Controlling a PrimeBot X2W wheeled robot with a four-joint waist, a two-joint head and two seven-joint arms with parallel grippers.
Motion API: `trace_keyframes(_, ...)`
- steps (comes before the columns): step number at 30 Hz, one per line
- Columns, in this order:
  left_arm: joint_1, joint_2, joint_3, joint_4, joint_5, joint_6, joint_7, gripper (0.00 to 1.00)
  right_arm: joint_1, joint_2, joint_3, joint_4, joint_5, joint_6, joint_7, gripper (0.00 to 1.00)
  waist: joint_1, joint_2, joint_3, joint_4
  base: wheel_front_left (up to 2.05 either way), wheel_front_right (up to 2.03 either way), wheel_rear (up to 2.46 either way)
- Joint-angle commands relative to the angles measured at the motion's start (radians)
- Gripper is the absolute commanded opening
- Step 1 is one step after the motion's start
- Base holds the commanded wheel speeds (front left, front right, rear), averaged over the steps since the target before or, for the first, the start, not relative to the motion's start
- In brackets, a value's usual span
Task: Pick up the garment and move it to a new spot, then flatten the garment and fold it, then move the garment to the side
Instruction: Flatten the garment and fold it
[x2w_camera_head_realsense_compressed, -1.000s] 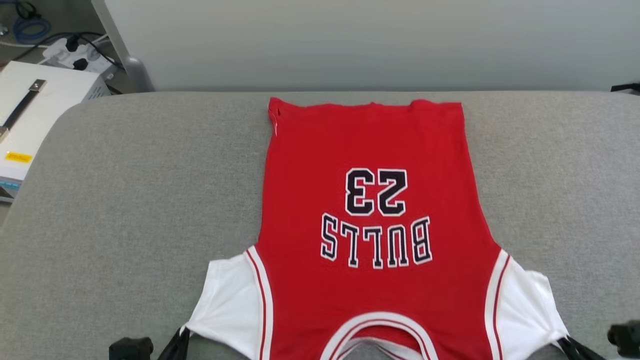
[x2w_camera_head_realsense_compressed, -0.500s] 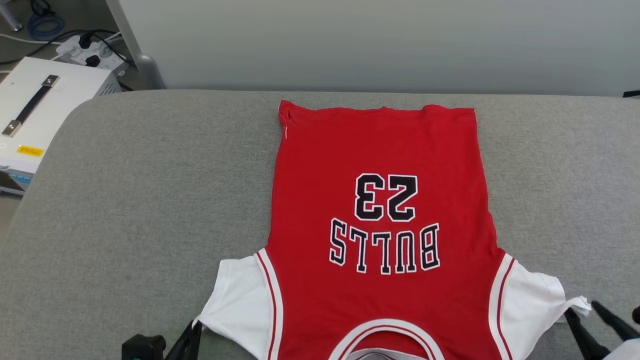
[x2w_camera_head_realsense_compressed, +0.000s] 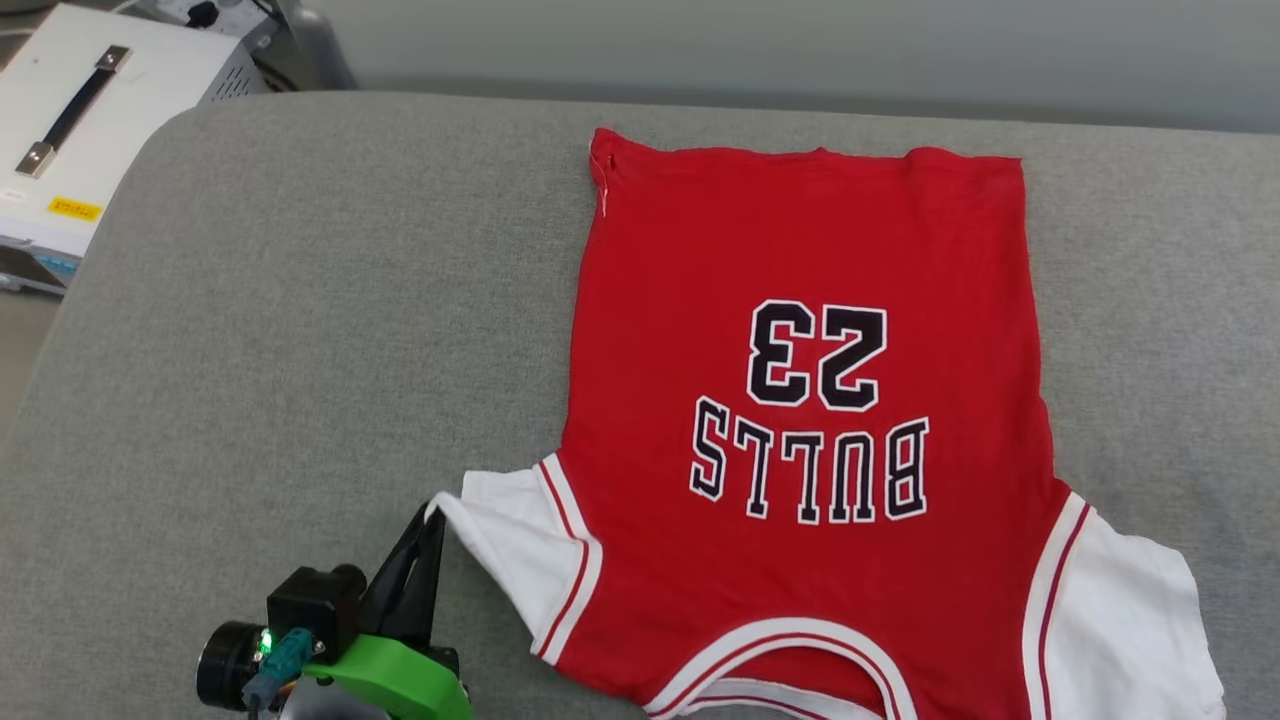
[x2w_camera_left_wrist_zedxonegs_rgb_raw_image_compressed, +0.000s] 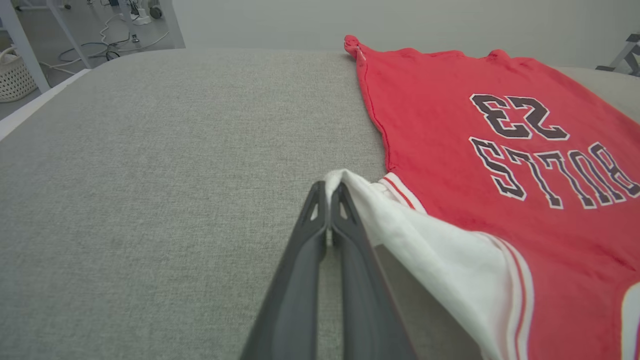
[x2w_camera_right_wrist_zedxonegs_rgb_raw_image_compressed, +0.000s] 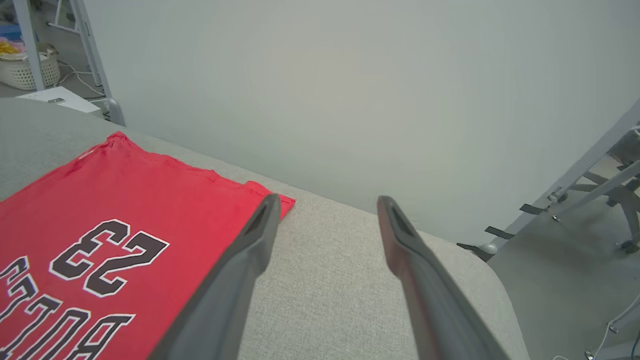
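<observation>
Head view's bottom edge crops the garment (x2w_camera_head_realsense_compressed: 800, 300) at collar and one sleeve.

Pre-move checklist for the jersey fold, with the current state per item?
1. Left end effector grip: ok, shut on the tip of the garment's left white sleeve.
2. Right end effector grip: not ok, open, holding nothing.
3. Right white sleeve spread: ok, lies flat on the gray cushion.
4. Body flat, print up: ok.
5. Far hem flat: not ok, its left corner is curled.
6. Layer underneath smooth: cannot tell.
</observation>
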Motion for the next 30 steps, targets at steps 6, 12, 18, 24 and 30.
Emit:
trace_keyframes(6,-0.075,-0.052,0.017,-0.050,0.064,-0.012,-0.006,0.00,-0.289,-0.102,0.079,-0.002,0.084,-0.001,0.287,1.00,0.0001,0.0000,0.179,0.087,0.00,0.00,0.00)
trace_keyframes(12,-0.124,-0.113,0.027,-0.078,0.118,-0.036,-0.006,0.00,-0.540,-0.159,0.169,0.112,0.210,-0.001,0.686,1.00,0.0001,0.0000,0.296,0.144,0.00,0.00,0.00)
trace_keyframes(18,-0.172,-0.183,0.040,-0.094,0.169,-0.071,-0.006,0.00,-0.746,-0.143,0.222,0.211,0.200,-0.001,0.922,1.00,0.0001,0.0000,0.403,0.198,0.00,0.00,0.00)
trace_keyframes(24,-0.201,-0.240,0.069,-0.097,0.205,-0.116,-0.006,0.00,-0.855,-0.109,0.252,0.302,0.125,-0.001,0.996,1.00,0.0001,0.0000,0.475,0.244,0.00,0.00,0.00)
trace_keyframes(30,-0.212,-0.284,0.102,-0.097,0.239,-0.157,-0.006,0.00,-0.845,-0.085,0.295,0.383,0.082,-0.001,1.006,1.00,0.0001,0.0000,0.510,0.267,0.00,0.00,0.00)
